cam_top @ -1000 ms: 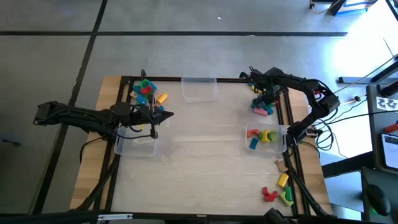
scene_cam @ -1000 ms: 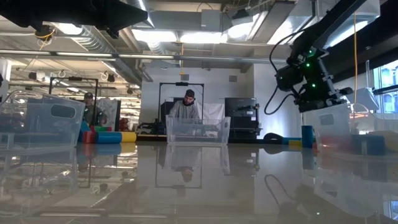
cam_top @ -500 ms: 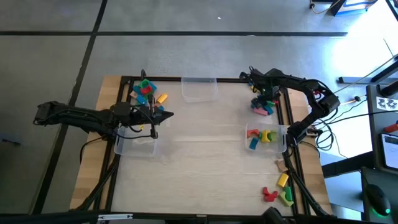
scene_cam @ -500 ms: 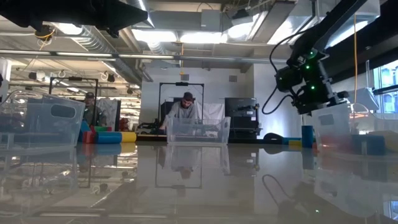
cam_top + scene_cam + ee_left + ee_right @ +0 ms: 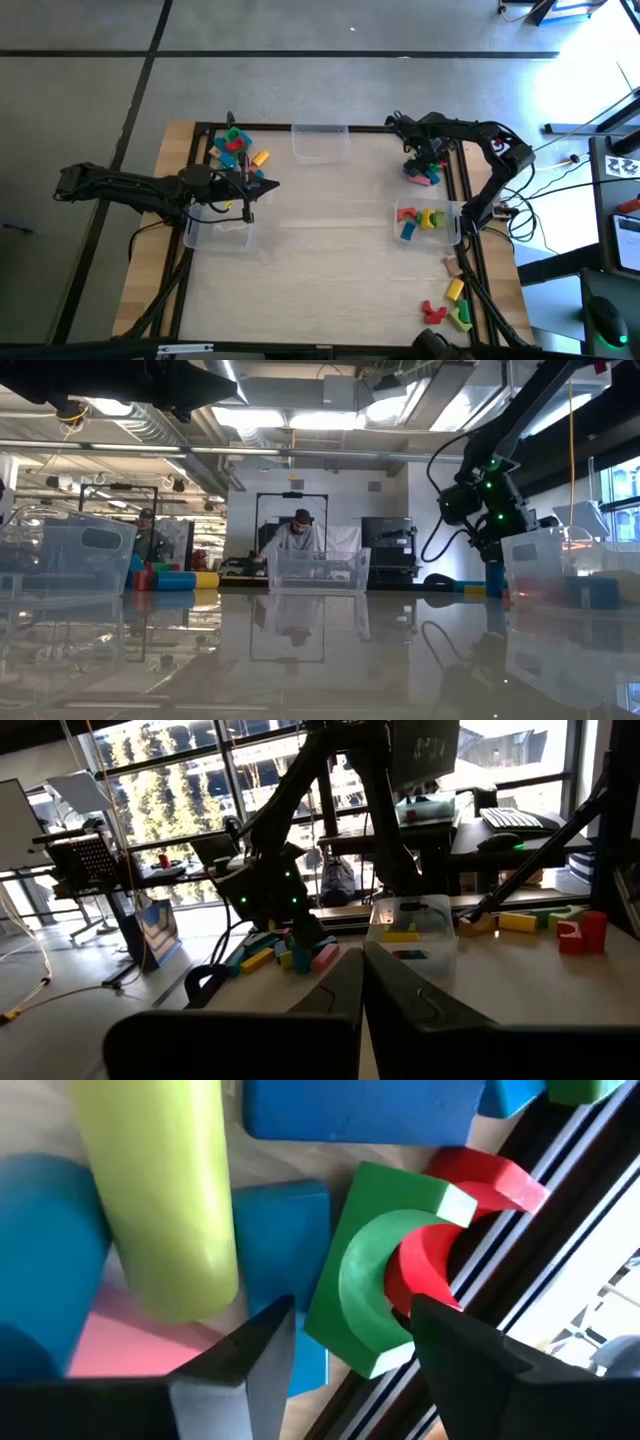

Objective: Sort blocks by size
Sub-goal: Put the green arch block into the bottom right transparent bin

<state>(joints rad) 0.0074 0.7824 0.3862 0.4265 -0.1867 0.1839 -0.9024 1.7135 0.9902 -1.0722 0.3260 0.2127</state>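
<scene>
With right hand point(image 5: 345, 1345) fingers apart over green arch-shaped block point(image 5: 372, 1285), centre and close squarely, avoiding red arch block point(image 5: 440, 1230); left hand point(image 5: 362, 982) together.

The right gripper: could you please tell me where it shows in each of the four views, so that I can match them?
High view: right gripper over the far-right block pile.
Low view: at right, behind the clear bin.
Left wrist view: far off, left of centre, above the same pile.
Right wrist view: its own fingers at the bottom, open, straddling a green arch block.
Shared landmark: the block pile.
</scene>
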